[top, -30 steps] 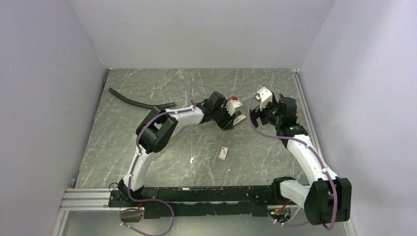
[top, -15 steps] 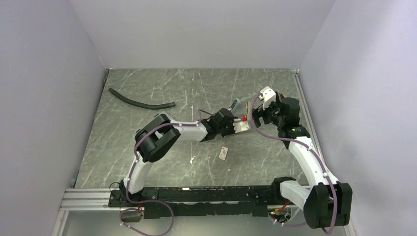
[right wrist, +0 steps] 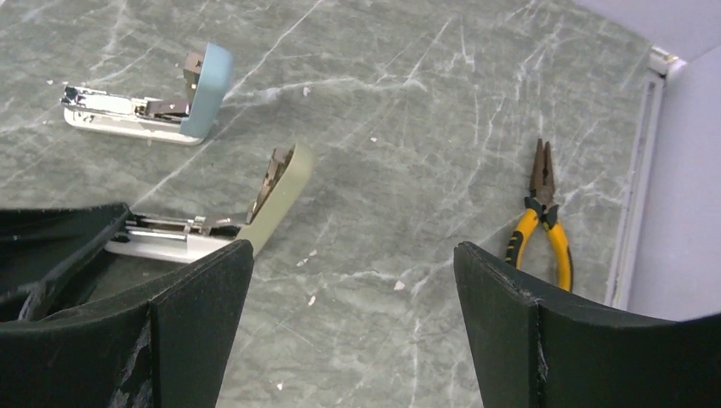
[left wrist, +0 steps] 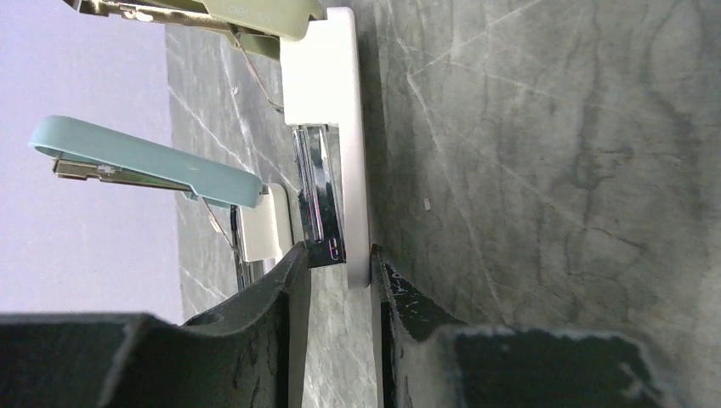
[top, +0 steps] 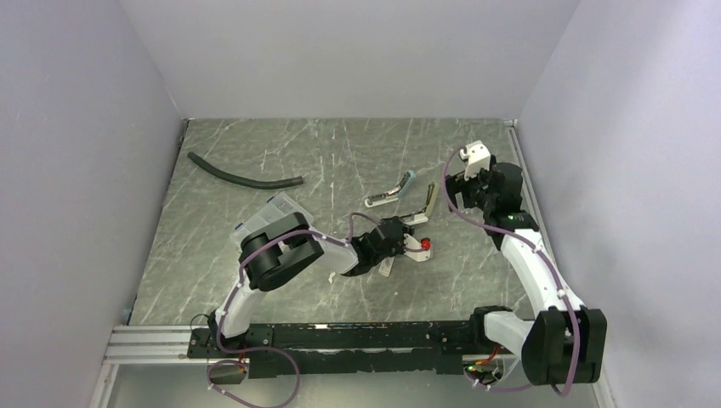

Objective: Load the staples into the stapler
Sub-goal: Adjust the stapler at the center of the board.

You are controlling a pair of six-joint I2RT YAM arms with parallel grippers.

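The staples (top: 387,267), as best I can make out a small white box half hidden beneath my left wrist in the top view, lie on the tabletop (top: 255,170) at about 7 o'clock from the olive stapler (left wrist: 327,85). So nothing is loaded yet: that stapler stands hinged open with its chrome magazine exposed, and fetching and feeding the staples is all ahead. My left jaws are nearly closed around the front end of its white base, a pad against each side. My right jaws gape wide and hold nothing, hovering at the stapler's 2 o'clock.
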